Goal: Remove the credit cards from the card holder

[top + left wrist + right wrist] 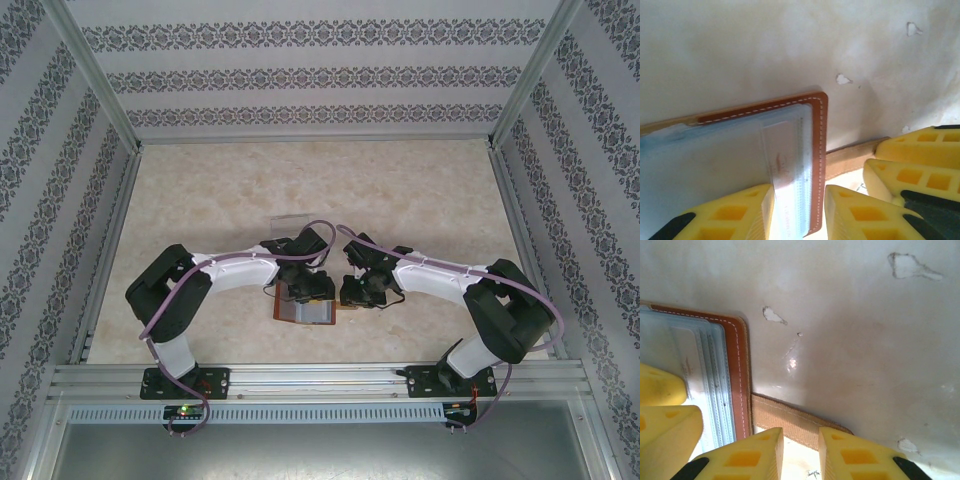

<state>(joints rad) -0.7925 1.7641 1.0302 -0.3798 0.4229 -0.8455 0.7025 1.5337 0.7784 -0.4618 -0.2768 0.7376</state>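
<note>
The reddish-brown card holder point(308, 313) lies open and flat on the table between the two arms. In the left wrist view its stitched leather edge point(818, 150) frames grey-blue pockets, and a pale credit card point(785, 170) sits in the outermost pocket. My left gripper point(800, 190) points down over that edge. Its jaws are a narrow way apart, with the card and the leather rim showing in the gap. My right gripper point(801, 432) hovers over the tan strap tab point(790, 417), jaws slightly apart with nothing pinched between them. More card edges point(715, 375) show in the right wrist view.
A clear plastic tray point(290, 221) stands just behind the left gripper. The right gripper's yellow fingers point(920, 165) sit close beside the left one. The marble-patterned table point(420, 190) stretches to metal frame rails and patterned walls on three sides.
</note>
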